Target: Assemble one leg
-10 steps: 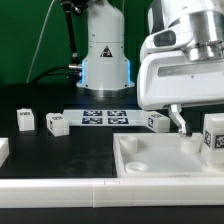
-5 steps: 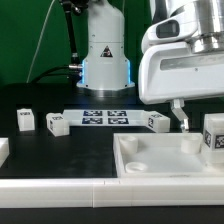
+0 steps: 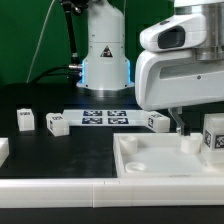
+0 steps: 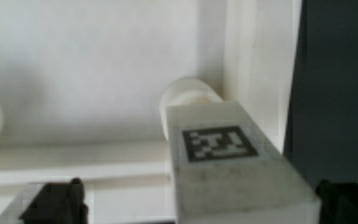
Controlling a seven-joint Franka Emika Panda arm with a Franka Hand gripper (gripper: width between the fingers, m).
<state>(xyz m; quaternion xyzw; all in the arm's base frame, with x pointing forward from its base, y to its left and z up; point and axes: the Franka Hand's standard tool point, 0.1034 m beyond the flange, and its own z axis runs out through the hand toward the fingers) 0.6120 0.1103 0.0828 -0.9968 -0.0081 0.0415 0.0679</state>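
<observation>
The black tabletop lay before a green backdrop. A white robot base stood at the back with a black warning triangle on its front.

In the exterior view, the thin flat white marker board lay on the middle of the tabletop. Four small stubby white plastic legs with black-and-white square tags were set about. The first leg stood toward the exterior view's left. The second leg stood near it, between it and the marker board. The third leg stood just beyond the board's other end. The fourth leg was at the exterior view's right edge, at the near right corner of the large white square plastic slab with its raised rim. A long white rail ran along the front. The gripper hung low beneath its bulky white housing, at the fourth leg, over the slab's near right corner. Only one slim finger showed there.

In the wrist view, the two dark fingertips stood well apart, clamped on nothing. Between them was a leg, its tag facing the camera and its rounded end pointing away. It seemed to touch neither fingertip. Pale white surface spread on one side of it, dark tabletop on the other. This was the fourth leg.
</observation>
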